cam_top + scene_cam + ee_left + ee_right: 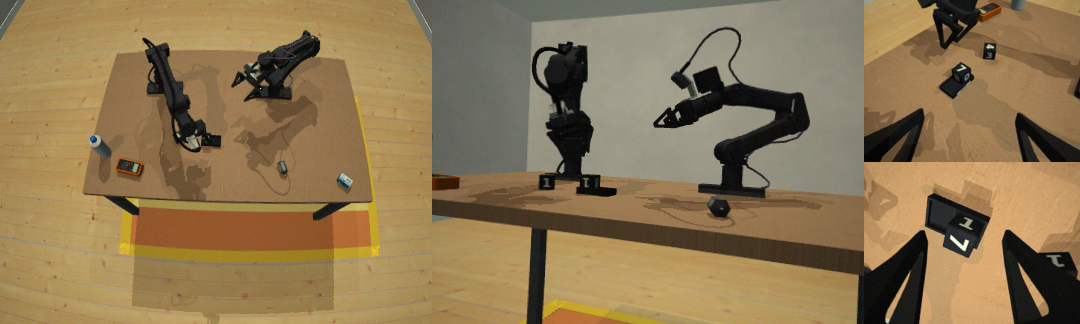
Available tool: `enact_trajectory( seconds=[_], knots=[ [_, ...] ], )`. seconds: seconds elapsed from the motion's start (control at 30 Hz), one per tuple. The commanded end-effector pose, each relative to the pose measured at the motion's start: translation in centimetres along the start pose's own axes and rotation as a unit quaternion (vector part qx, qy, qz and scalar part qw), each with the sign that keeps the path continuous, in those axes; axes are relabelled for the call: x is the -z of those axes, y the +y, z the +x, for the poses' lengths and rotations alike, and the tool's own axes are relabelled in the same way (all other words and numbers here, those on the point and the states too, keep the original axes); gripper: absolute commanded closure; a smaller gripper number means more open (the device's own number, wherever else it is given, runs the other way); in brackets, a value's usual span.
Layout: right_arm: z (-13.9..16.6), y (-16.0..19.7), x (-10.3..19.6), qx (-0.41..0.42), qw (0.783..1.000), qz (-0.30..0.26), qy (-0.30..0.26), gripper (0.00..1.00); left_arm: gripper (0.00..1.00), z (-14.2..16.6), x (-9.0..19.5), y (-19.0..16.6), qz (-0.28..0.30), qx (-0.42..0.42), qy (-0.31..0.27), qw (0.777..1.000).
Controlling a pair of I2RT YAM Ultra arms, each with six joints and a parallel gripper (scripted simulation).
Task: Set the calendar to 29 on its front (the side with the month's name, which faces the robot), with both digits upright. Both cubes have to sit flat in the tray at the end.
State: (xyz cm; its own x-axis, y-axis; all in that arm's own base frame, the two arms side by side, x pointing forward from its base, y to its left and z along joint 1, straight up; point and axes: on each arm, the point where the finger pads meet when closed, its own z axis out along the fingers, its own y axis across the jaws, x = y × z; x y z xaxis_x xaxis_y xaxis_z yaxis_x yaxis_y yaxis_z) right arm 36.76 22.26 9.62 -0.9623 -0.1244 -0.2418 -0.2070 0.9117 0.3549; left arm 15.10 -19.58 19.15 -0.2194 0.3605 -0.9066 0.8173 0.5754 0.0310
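The black calendar tray [954, 87] lies on the table with one cube [962, 72] in one end, 7 on top and 0 on a side; the tray's other half is empty. The second cube [989, 50] sits on the table beside it, 4 on top. In the exterior view the loose cube [547, 181] and the tray cube [591, 182] both show 1. My right gripper [569, 145] hovers open and empty over them; its wrist view looks down on the tray cube [963, 234]. My left gripper [662, 122] is open, raised and far away.
An orange multimeter [130, 166] and a bottle [100, 146] stand near the table's left front. A small dark hexagonal part with a cable [283, 167] and a blue-white box [344, 180] lie at the right front.
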Motion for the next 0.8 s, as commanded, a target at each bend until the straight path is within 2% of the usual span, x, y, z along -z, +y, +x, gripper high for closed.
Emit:
enact_trajectory(
  seconds=[0.0,0.1,0.17,0.23,0.47,0.67,0.73,0.77],
  knots=[
    [-0.5,2.0,0.5,0.123,0.992,-0.012,0.009,0.36,0.0,-1.7,0.7,0.0,0.001,-0.002,-0.023,1.0],
    [-0.1,2.6,0.2,0.186,0.982,-0.011,0.019,0.36,0.0,-1.7,0.7,0.0,0.001,-0.002,-0.023,1.0],
    [-0.1,2.6,0.2,0.186,0.982,-0.011,0.019,0.36,0.0,-1.7,0.7,0.0,0.001,-0.002,-0.023,1.0],
    [0.1,2.8,0.0,0.228,0.973,-0.006,0.026,0.36,0.0,-1.7,0.7,0.0,0.001,-0.002,-0.023,1.0],
    [1.3,3.4,-0.8,0.376,0.924,0.012,0.062,0.36,0.0,-1.7,0.7,0.0,0.001,-0.002,-0.023,1.0],
    [2.3,3.3,-1.1,0.482,0.87,0.03,0.1,0.36,0.0,-1.7,0.7,0.0,0.001,-0.002,-0.023,1.0],
    [2.3,3.3,-1.1,0.482,0.87,0.03,0.1,0.36,0.0,-1.7,0.7,0.0,0.001,-0.002,-0.023,1.0],
    [2.5,3.1,-1.1,0.497,0.86,0.035,0.107,0.36,0.0,-1.7,0.7,0.0,0.001,-0.002,-0.023,1.0]
  ],
)
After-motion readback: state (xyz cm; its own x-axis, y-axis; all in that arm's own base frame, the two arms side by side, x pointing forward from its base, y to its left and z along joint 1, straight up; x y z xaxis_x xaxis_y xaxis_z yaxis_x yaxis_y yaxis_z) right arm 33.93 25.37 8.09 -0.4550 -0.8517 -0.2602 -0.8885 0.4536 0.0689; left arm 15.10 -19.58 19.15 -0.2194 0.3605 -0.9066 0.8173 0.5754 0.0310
